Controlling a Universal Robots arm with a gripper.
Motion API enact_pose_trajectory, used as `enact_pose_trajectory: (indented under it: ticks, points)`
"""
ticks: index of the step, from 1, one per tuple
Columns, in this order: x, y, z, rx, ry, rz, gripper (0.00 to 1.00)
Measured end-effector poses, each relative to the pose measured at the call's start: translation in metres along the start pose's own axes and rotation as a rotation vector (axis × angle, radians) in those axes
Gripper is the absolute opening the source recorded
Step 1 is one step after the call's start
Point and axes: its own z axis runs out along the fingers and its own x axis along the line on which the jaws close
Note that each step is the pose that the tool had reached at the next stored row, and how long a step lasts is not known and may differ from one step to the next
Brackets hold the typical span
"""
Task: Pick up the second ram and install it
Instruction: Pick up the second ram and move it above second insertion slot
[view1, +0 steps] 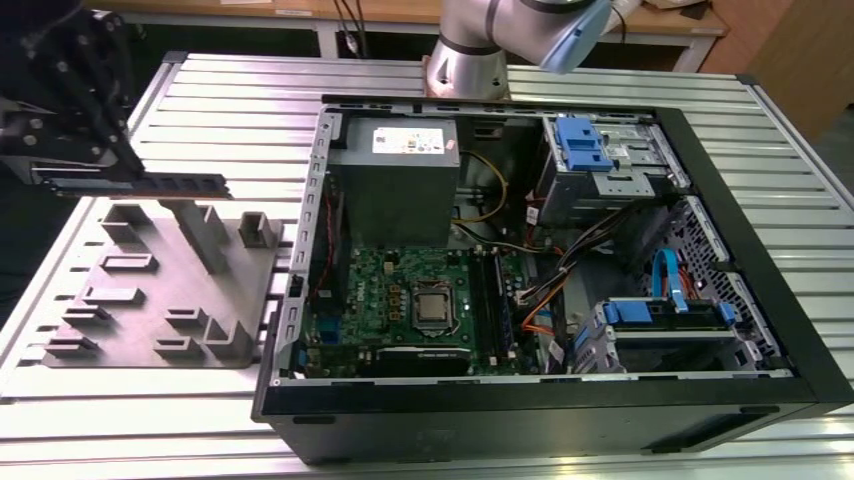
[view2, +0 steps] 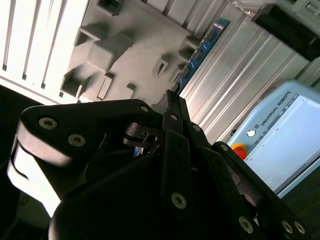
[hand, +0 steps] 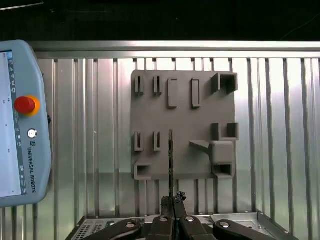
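The worktop (view1: 400, 75) is ribbed bare metal, bright and smooth. The grey tray (view1: 144, 312) looks like matt moulded plastic. The computer case (view1: 534, 425) is matt black metal, its latches (view1: 583, 143) smooth blue plastic. The memory stick (view2: 202, 47) is blue-green circuit board, and the fingers (view2: 172, 130) are matt black.

exterior view: high, oblique, far | wrist views: close | shared: grey tray (hand: 182, 125)

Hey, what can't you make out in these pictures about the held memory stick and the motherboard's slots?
First wrist view: the second ram, held in the pincer, is edge-on, so its chip faces are hidden.
Second wrist view: the pincer's own body covers the ram's gripped end.
Exterior view: the motherboard's memory slots are too small and dark to tell whether any is filled.
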Motion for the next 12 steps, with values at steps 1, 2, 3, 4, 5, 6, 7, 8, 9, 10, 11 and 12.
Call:
enact_pose_trajectory:
  ticks: [1, 2, 3, 4, 5, 6, 7, 8, 9, 10, 11, 12]
  points:
    - [-0.0002, -0.0042, -0.0001, 0.0000, -0.0001, 0.000, 0.08]
    - [-0.0003, -0.0083, -0.0002, 0.0000, 0.0000, 0.000, 0.08]
    - [-0.0004, -0.0124, -0.0003, -0.0001, 0.0000, 0.000, 0.08]
    - [-0.0006, -0.0165, -0.0003, 0.0000, 0.0000, 0.000, 0.08]
    - [-0.0007, -0.0207, -0.0004, -0.0001, 0.0000, 0.000, 0.08]
    - [-0.0009, -0.0254, -0.0006, -0.0001, 0.0000, 0.000, 0.08]
    - [-0.0011, -0.0297, -0.0007, -0.0001, 0.0001, 0.000, 0.08]
    - [-0.0012, -0.0340, -0.0008, -0.0001, 0.0001, 0.000, 0.08]
    - [-0.0013, -0.0385, -0.0008, 0.0000, 0.0000, 0.000, 0.08]
    - [-0.0015, -0.0428, -0.0009, 0.0000, 0.0000, 0.000, 0.08]
    - [-0.0017, -0.0472, -0.0010, 0.0000, 0.0000, 0.000, 0.08]
    - [-0.0018, -0.0516, -0.0011, 0.0000, 0.0000, 0.000, 0.08]
